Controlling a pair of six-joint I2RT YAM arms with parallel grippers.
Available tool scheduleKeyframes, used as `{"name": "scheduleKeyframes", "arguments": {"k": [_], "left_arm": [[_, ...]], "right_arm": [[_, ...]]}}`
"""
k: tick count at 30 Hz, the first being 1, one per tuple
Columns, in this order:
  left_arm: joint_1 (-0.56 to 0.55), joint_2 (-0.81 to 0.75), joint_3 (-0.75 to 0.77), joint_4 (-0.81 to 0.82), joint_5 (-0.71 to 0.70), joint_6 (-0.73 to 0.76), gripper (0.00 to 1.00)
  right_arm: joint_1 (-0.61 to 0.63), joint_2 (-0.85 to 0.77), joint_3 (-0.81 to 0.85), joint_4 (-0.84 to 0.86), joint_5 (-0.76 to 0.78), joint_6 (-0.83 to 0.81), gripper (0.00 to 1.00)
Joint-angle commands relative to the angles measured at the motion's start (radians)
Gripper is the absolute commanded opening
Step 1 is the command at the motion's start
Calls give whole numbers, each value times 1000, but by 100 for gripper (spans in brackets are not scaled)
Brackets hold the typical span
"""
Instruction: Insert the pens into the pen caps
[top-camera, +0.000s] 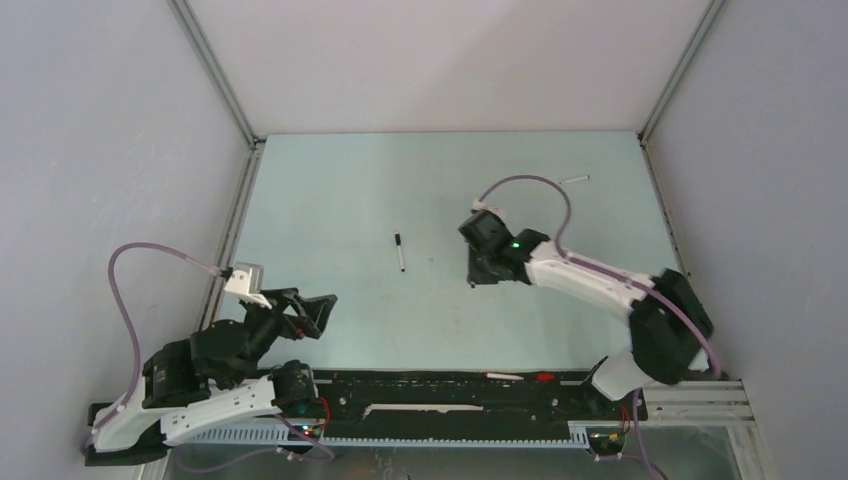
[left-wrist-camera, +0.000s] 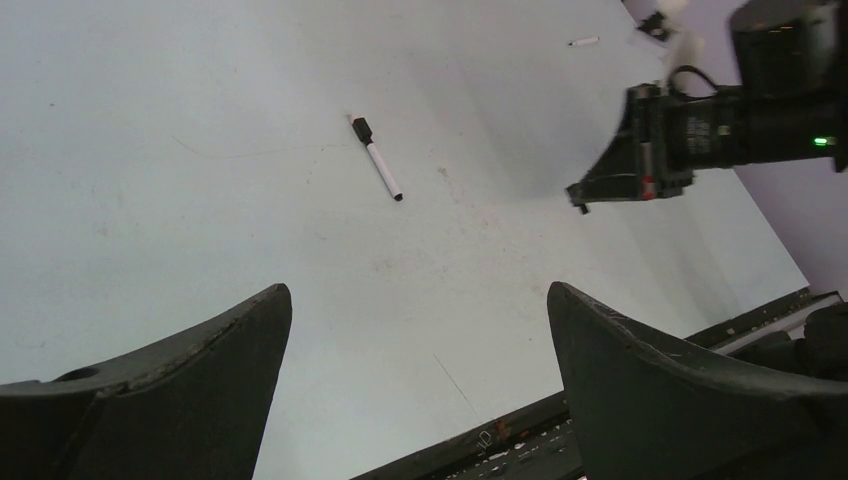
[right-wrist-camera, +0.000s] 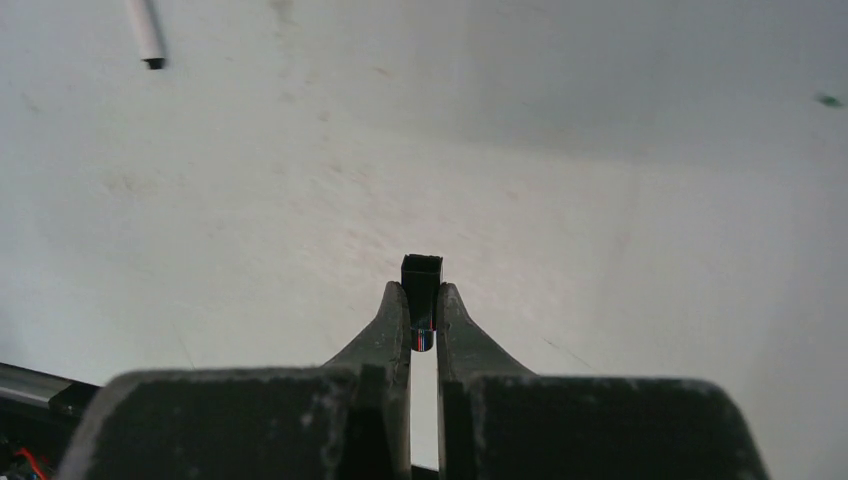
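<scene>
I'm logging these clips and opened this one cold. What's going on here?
The right end effector is shut on a small black pen cap and holds it over the table, right of centre. The left end effector is open and holds nothing, back near its base. One white pen with a black far end lies mid-table. A second pen lies near the far right corner. Neither pen is held, so the gripped cap has not yet met a pen.

White pen (left-wrist-camera: 383, 172), black pen cap (right-wrist-camera: 421, 275), pale blue table (top-camera: 330, 200).

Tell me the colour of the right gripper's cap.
Black pen cap, clearest in right wrist view.
</scene>
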Motion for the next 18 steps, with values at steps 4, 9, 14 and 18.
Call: {"name": "scheduleKeyframes", "arguments": {"k": [4,9,14,18], "left_arm": [[6,-21,-11,21,-24,16,100],[6,-28,-11,21,-23,16,100],[6,-31,-11,23,-20,17,100],[6,-32,-12,23,-20,17,100]], "right_arm": [[104,368,318,-67,-22,-33,0],[142,515,455,-102,-10,-22,0],[150,584,507,-128,18,12,0],[150,603,510,-117,15,5,11]]}}
